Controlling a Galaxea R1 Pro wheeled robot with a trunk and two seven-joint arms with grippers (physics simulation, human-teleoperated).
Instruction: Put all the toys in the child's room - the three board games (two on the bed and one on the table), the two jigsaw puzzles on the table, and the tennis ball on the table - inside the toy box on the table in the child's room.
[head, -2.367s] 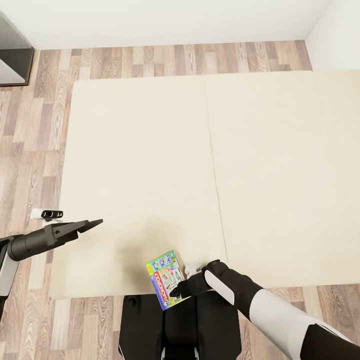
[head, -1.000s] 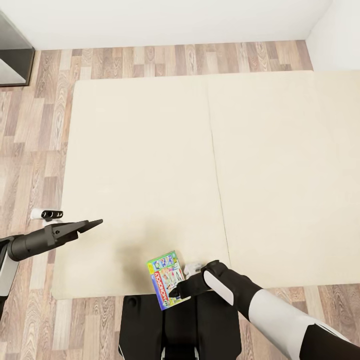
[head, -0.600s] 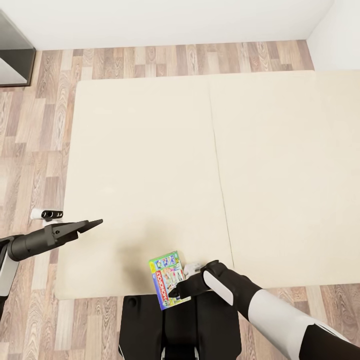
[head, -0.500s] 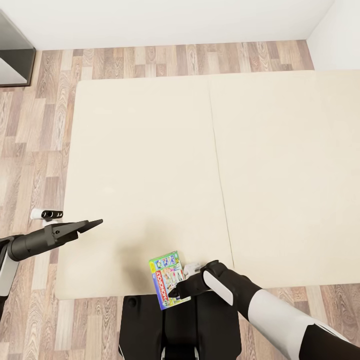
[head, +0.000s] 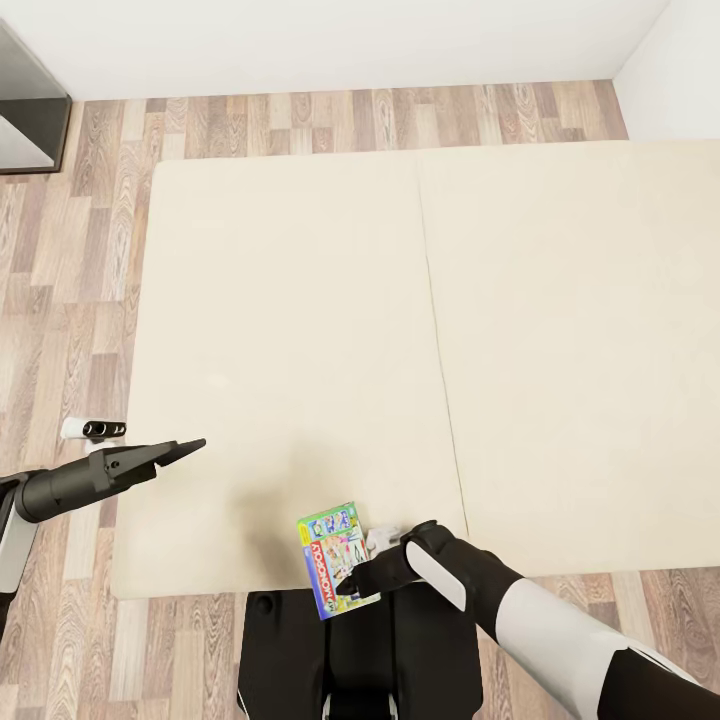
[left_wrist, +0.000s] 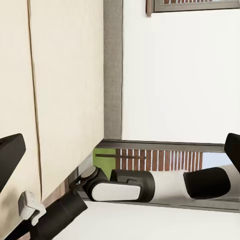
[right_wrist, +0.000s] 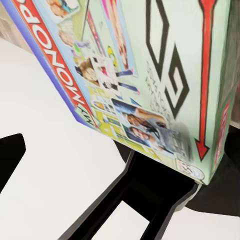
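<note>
A flat white-green board game with a red MONOPOLY banner (head: 335, 560) hangs just over the near edge of the bed (head: 300, 330). My right gripper (head: 352, 582) is open at its right side. In the right wrist view the tilted Monopoly box (right_wrist: 145, 85) sits close above the black fingers (right_wrist: 150, 200). My left gripper (head: 188, 446) hovers over the bed's near left corner. In the left wrist view its fingertips (left_wrist: 10, 155) stand wide apart, so the left gripper (left_wrist: 120, 150) is open and holds nothing. The beige mattress top is bare apart from this box.
Wood-plank floor (head: 60, 280) runs along the bed's left and far sides, with a white wall beyond. A dark grey cabinet (head: 25, 110) stands at the far left. My black base (head: 350, 650) is against the bed's near edge. The grey bed frame (left_wrist: 112, 65) shows in the left wrist view.
The whole view has shifted slightly, so the bed sits a little further right in the picture. Both arms and the Monopoly box keep the same pose.
</note>
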